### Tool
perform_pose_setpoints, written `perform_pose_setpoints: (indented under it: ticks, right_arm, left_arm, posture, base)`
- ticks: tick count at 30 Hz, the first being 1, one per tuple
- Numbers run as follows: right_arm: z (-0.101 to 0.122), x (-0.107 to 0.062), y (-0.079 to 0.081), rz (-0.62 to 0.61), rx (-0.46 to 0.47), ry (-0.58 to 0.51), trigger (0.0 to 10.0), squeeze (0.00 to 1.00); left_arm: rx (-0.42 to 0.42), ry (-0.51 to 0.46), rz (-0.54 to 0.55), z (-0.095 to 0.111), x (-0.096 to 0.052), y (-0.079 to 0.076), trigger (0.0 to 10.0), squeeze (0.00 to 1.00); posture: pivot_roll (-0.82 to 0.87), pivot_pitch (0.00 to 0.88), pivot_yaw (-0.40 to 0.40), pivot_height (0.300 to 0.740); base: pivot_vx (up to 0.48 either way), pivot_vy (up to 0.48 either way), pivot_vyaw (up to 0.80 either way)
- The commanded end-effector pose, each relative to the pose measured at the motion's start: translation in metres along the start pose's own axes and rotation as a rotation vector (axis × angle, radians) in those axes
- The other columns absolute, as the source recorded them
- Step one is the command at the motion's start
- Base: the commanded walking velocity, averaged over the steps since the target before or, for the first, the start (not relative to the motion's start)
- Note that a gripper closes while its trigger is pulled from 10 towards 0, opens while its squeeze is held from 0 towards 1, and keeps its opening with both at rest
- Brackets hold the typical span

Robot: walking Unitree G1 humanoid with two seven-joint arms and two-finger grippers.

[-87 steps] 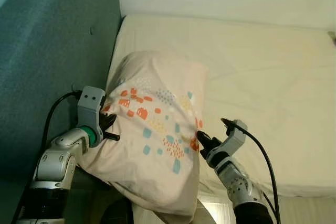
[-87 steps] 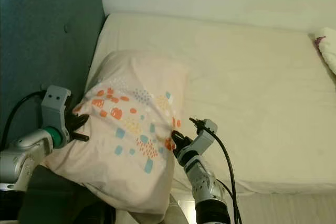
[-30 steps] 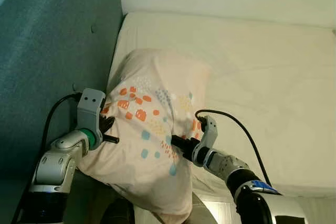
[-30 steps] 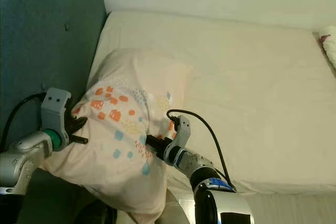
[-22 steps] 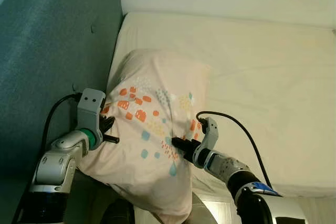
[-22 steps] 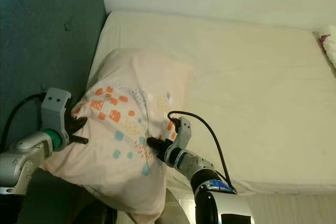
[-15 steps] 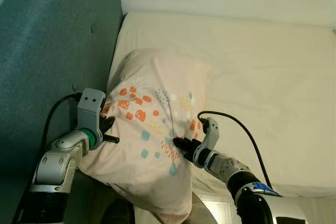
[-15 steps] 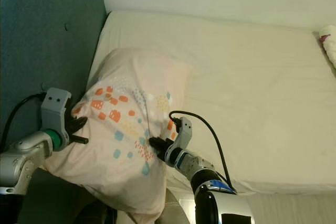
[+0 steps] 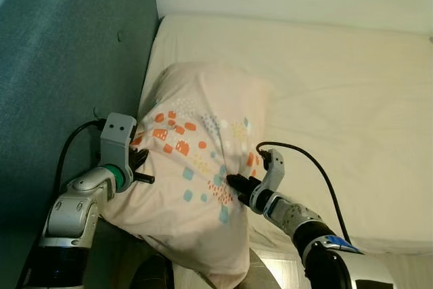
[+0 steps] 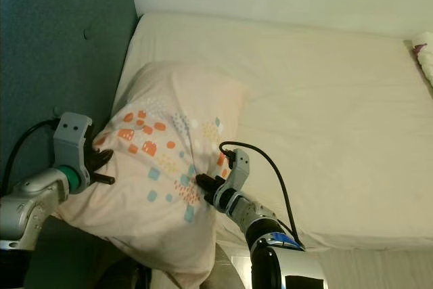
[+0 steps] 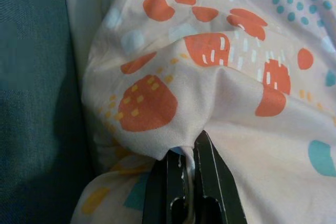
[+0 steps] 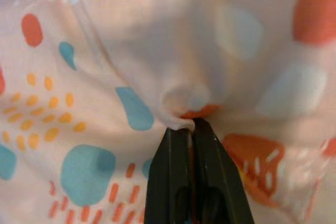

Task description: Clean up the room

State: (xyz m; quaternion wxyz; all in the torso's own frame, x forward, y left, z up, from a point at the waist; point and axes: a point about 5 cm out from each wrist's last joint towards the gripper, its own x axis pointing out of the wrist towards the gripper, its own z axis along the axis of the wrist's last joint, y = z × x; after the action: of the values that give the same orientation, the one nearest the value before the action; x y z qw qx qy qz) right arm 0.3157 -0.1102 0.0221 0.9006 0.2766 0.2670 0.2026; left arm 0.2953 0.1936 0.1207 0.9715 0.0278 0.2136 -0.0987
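Compared with the earliest frames, the right claw (image 9: 238, 184) is now sitting further in over the patterned face of the pillow (image 9: 196, 167), with its forearm lying lower and flatter, while the left claw (image 9: 139, 167) is pinching the same side edge as before. Both claws are closed tight on small folds of the pillowcase: the wrist views are showing fabric bunching into a puckered knot between each pair of black fingers. The pillow is resting with its far end on the cream bed (image 9: 338, 99), beside the teal headboard (image 9: 67, 65), and its near end is hanging off the mattress edge.

Each claw seems to be gripping only loose cover, not the stuffing, so a hard pull is likely to stretch or slip the cloth free. If one side lets go, the overhanging pillow could be sliding down to the floor.
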Motion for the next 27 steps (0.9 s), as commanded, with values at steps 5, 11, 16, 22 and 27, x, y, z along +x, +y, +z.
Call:
perform_pose_setpoints:
  ticks: [5,11,16,22,27]
  right_arm:
    - [0.039,-0.003,0.005,-0.026,-0.335,-0.187,0.0,0.00]
    - [0.073,-0.007,0.013,-0.008,-0.433,-0.329,0.0,0.00]
    - [0.090,-0.010,0.019,0.017,-0.461,-0.381,0.0,0.00]
    - [0.086,-0.014,0.004,-0.085,-0.400,-0.381,10.0,0.00]
    - [0.078,-0.017,-0.004,-0.130,-0.377,-0.383,10.0,0.00]
  left_arm:
    - [-0.022,-0.020,0.001,0.005,-0.002,0.001,10.0,0.00]
    - [-0.036,-0.107,-0.010,0.035,-0.005,0.005,10.0,0.00]
    - [-0.024,-0.180,-0.024,0.062,-0.012,0.013,10.0,0.00]
    - [-0.008,-0.240,0.060,0.077,-0.017,0.028,10.0,0.00]
    - [0.047,-0.171,0.141,0.066,-0.016,0.042,10.0,0.00]
  posture:
    - [0.04,0.231,0.010,0.740]
    - [0.02,0.230,0.010,0.740]
    - [0.03,0.226,0.008,0.740]
    - [0.03,0.226,0.008,0.740]
    - [0.03,0.223,0.008,0.740]
  base:
    - [0.000,0.000,0.00]
    - [0.000,0.000,0.00]
    - [0.000,0.000,0.00]
    - [0.000,0.000,0.00]
    - [0.000,0.000,0.00]
